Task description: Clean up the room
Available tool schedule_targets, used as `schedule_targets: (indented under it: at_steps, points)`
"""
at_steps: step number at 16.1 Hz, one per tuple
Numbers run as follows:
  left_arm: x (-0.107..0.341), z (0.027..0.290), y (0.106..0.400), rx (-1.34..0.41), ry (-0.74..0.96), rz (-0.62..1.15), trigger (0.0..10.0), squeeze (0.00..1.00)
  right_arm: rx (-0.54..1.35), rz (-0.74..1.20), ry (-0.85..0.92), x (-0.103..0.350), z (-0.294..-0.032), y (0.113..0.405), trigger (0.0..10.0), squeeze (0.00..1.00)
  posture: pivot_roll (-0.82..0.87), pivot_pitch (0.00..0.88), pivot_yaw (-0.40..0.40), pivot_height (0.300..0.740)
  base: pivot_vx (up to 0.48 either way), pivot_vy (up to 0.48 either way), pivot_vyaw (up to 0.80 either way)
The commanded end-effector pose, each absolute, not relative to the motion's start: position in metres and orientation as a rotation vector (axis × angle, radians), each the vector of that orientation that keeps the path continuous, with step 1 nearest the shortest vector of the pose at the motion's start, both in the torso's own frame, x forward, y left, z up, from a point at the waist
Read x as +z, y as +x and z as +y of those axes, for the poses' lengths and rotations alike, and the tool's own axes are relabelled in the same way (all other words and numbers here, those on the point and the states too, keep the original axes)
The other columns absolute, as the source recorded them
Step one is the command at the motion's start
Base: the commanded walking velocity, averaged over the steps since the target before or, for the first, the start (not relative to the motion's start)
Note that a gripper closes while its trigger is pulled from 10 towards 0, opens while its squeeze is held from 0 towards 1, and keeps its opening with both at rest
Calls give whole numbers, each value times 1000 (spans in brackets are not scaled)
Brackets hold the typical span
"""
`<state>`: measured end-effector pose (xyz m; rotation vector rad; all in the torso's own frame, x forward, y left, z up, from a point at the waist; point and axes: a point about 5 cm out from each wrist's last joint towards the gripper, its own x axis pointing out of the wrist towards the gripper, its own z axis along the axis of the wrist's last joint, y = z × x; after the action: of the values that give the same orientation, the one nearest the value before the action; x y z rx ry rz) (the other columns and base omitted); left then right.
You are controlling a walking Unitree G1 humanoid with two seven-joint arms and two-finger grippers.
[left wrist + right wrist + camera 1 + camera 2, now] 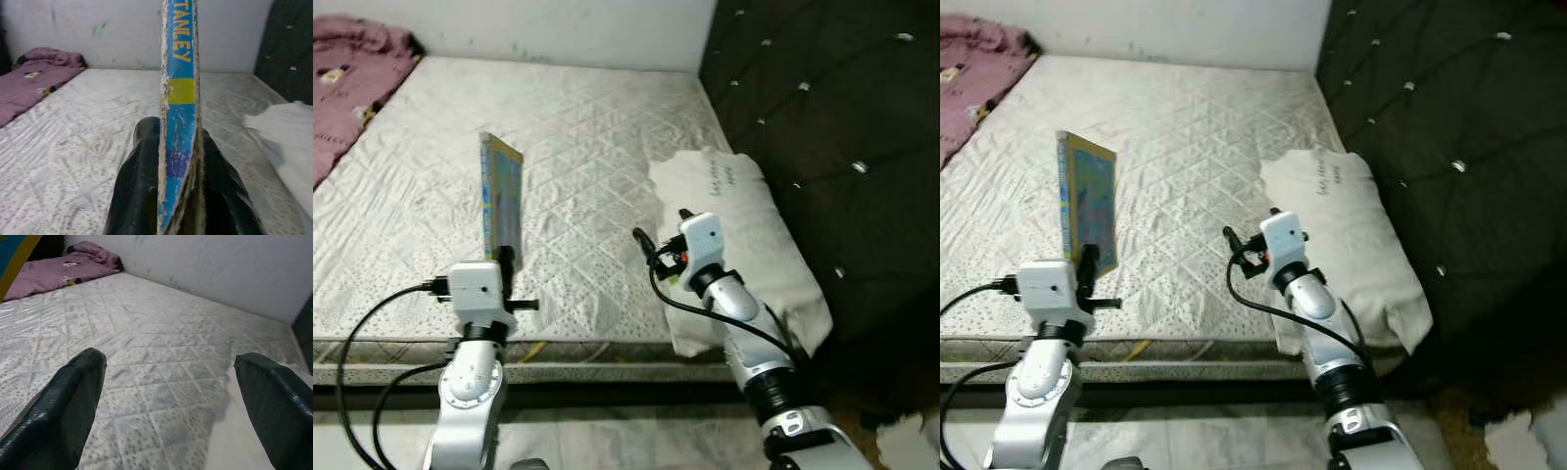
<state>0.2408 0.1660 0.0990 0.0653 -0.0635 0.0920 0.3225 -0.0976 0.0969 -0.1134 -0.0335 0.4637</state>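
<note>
My left gripper (505, 260) is shut on the lower edge of a thin blue and yellow book (500, 196), holding it upright over the near part of the mattress (578, 147). In the left wrist view the book's worn spine (178, 112) stands between the two black fingers (139, 191). My right gripper (648, 245) hangs open above the mattress beside a white pillow (734, 215), with nothing between its fingers (63, 411). The white pillow (1347, 211) lies along the mattress's right side.
A purple blanket (347, 78) is bunched at the far left of the bed. A dark tufted headboard (822, 127) rises on the right. A white wall (558, 24) runs behind the bed. The mattress's front edge (607, 348) lies just before my arms.
</note>
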Motion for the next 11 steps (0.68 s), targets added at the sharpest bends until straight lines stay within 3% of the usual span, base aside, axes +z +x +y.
schedule_targets:
  at_steps: [1,9,11]
  points:
    - [106,166,243,118,64,-91,10000,0,453,-40,-117,100,-101,324,10000,0,-3,12,-47,740,0,0,0]
    - [105,163,245,109,42,-77,10000,0,450,-30,-117,98,-104,324,10000,0,-9,14,-44,740,0,0,0]
    - [105,163,245,98,41,-76,10000,0,449,-26,-116,97,-105,323,10000,0,-9,14,-44,740,0,472,0]
